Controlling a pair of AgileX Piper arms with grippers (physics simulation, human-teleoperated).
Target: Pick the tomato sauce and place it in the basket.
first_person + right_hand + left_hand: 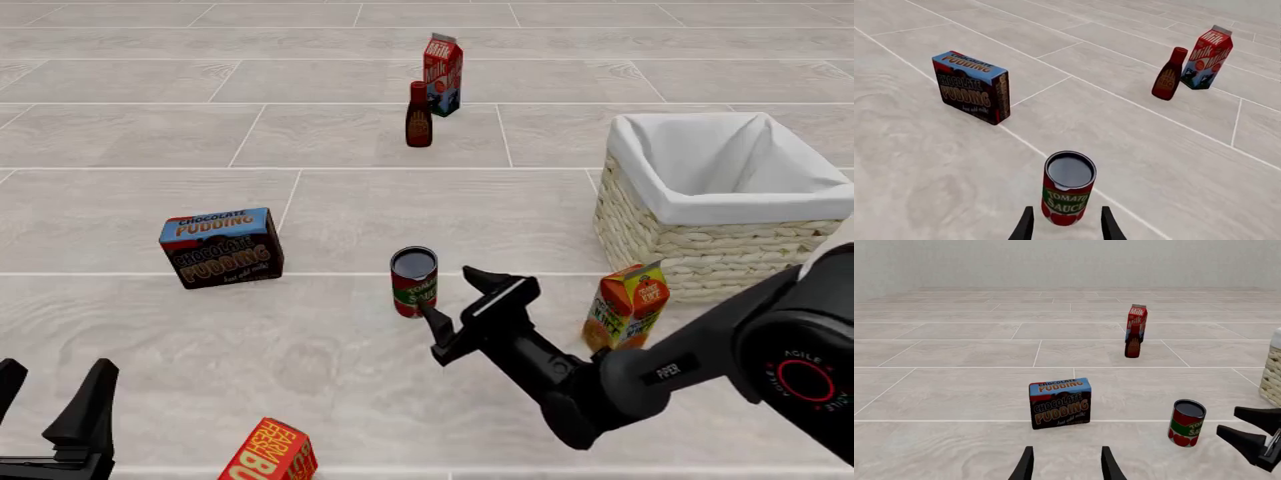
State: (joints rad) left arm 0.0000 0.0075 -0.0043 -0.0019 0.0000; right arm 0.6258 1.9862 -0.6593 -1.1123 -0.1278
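The tomato sauce (414, 282) is a small red can with a green band and a dark grey top, standing upright mid-table. My right gripper (454, 295) is open just to its right, its fingers pointing at the can with a small gap left. The right wrist view looks down on the tomato sauce (1068, 189) just ahead of the spread right gripper (1067, 209). The basket (667, 250), pale wicker with white lining, stands at the right. My left gripper (51, 385) hovers open and empty at the near left. From the left wrist I see the can (1185, 423) and the right gripper (1229, 421).
A chocolate pudding box (222, 247) stands left of the can. A dark brown bottle (419, 116) and a milk carton (443, 61) stand at the back. An orange carton (626, 304) sits in front of the basket, beside my right arm. A red box (268, 453) lies at the near edge.
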